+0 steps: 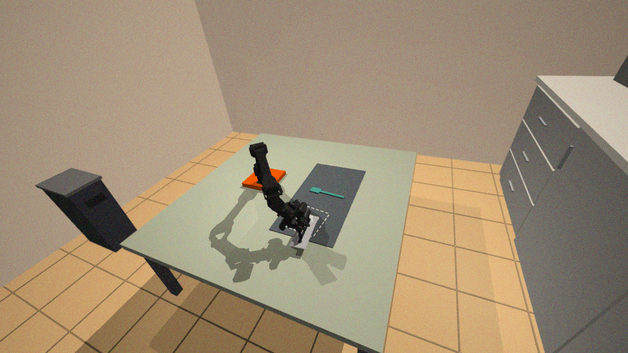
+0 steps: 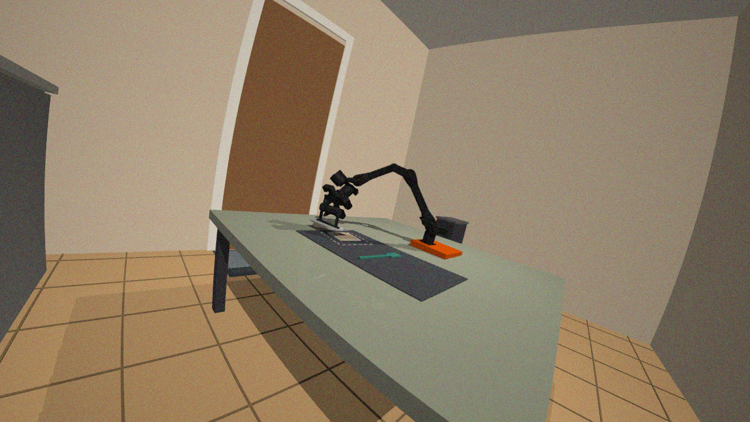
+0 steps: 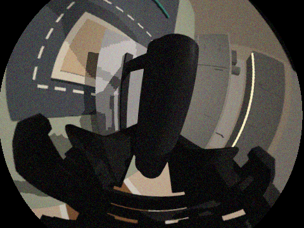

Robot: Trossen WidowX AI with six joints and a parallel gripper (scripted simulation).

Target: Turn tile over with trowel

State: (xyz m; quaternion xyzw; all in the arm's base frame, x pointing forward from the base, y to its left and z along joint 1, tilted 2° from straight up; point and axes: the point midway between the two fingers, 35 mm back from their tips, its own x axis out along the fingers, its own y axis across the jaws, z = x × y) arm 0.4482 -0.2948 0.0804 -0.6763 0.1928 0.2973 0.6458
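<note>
My gripper point(image 1: 297, 220) point(image 2: 332, 207) point(image 3: 153, 126) is shut on the black handle of the grey trowel. The trowel's long pale blade point(image 1: 309, 232) point(image 2: 326, 225) point(image 3: 107, 73) hangs low near the mat's end, over part of the tile in the wrist view. The tile point(image 2: 348, 237) point(image 3: 85, 41) lies flat inside the dashed outline point(image 1: 328, 214) point(image 3: 59, 89) and shows a tan face with a cream border. The blade hides part of it in the wrist view, and the arm largely hides it in the top view. Contact between blade and tile cannot be told.
A teal spatula-like tool point(image 1: 331, 193) point(image 2: 375, 256) point(image 3: 162, 9) lies across the dark mat point(image 1: 347, 180) point(image 2: 414, 278) point(image 3: 22, 98). The arm's orange base point(image 1: 276, 175) point(image 2: 445, 252) stands beside the mat on the green table point(image 1: 210, 175) point(image 2: 498, 325). A dark box point(image 1: 100, 210) stands past the table edge.
</note>
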